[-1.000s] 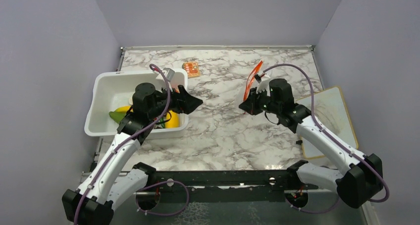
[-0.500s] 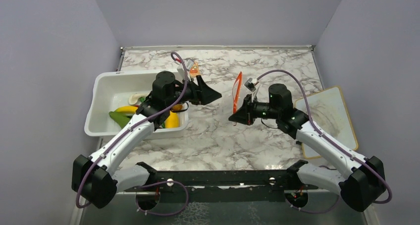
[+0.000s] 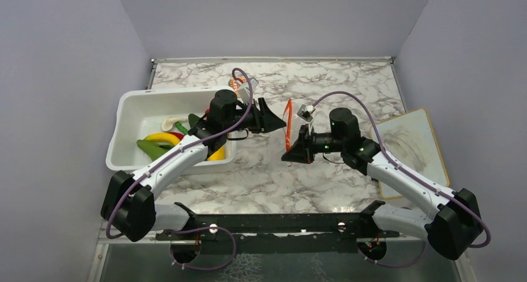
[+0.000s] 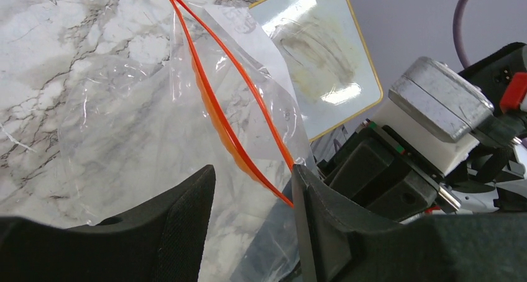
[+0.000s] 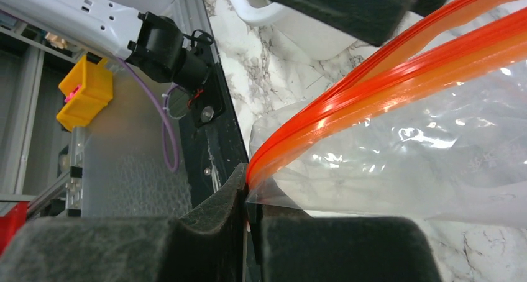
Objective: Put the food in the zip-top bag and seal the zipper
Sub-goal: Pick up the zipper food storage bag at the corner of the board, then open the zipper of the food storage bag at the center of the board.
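Faint grey print on the clear zip-top bag (image 4: 124, 120) is unreadable. The right gripper (image 5: 248, 201) pinches its orange-red zipper (image 4: 211, 95) end, holding it above the table (image 3: 267, 170) with the mouth parted. The left gripper (image 4: 252, 176) is half open beside it.

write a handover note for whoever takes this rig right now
Left gripper: open, empty, at the mouth of the zip-top bag.
Right gripper: shut on the bag's edge at the end of the zipper, holding it upright.
Food: banana and green chilli lie in the white tub; none seen in the bag.
Done: bag held, mouth partly open.
Left: load the food, seal the zipper.
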Controlling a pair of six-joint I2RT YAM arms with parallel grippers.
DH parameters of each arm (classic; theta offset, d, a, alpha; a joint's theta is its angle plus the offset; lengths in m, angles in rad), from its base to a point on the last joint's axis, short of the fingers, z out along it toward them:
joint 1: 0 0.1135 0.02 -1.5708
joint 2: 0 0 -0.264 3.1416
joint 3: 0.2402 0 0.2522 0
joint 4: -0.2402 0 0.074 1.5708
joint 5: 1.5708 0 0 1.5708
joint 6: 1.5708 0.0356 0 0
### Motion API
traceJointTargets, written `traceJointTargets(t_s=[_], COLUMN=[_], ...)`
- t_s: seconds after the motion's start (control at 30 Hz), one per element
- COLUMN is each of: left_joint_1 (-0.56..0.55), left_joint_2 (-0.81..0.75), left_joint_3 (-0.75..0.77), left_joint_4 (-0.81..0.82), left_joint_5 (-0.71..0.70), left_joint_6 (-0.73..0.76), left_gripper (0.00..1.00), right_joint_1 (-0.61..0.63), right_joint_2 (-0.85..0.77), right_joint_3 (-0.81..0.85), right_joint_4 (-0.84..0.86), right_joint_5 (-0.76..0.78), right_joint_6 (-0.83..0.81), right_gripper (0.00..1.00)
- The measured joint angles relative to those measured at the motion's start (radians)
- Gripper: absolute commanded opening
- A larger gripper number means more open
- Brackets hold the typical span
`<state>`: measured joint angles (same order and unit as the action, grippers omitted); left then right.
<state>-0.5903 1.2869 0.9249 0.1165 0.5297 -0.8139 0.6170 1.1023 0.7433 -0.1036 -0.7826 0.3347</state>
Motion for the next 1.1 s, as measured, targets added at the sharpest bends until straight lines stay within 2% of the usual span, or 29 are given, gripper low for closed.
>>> traceJointTargets(t_s=[0.47,0.57,0.73,0.83,0.93,1.1], left_joint_1=[0.000,0.000,0.000,0.000,0.000,0.000], left_joint_2=[0.074,0.079,0.086,0.087,0.093,0.097], left_joint_3=[0.000,0.000,0.000,0.000,0.000,-0.026], left_joint_4=[0.007,0.008,0.007,0.007,0.015,0.075], left_joint_5=[-0.027,-0.027,-0.027,-0.026,-0.024,-0.014], left_joint_6=[0.005,0.003,-0.006,-0.015,-0.031,-0.061], left_gripper=[0.47,0.39,0.37,0.24,0.01,0.00], right_joint_1=[0.035,0.038,0.039,0.039,0.039,0.039], right_joint_2=[0.028,0.032,0.031,0.031,0.031,0.032], right_joint_3=[0.000,0.000,0.000,0.000,0.000,0.008], right_joint_4=[0.000,0.000,0.000,0.000,0.000,-0.027], right_joint_5=[-0.004,-0.004,-0.004,-0.003,0.000,0.047], right_joint_6=[-0.014,-0.016,-0.017,-0.018,-0.017,0.000], right_gripper=[0.04,0.04,0.04,0.05,0.11,0.31])
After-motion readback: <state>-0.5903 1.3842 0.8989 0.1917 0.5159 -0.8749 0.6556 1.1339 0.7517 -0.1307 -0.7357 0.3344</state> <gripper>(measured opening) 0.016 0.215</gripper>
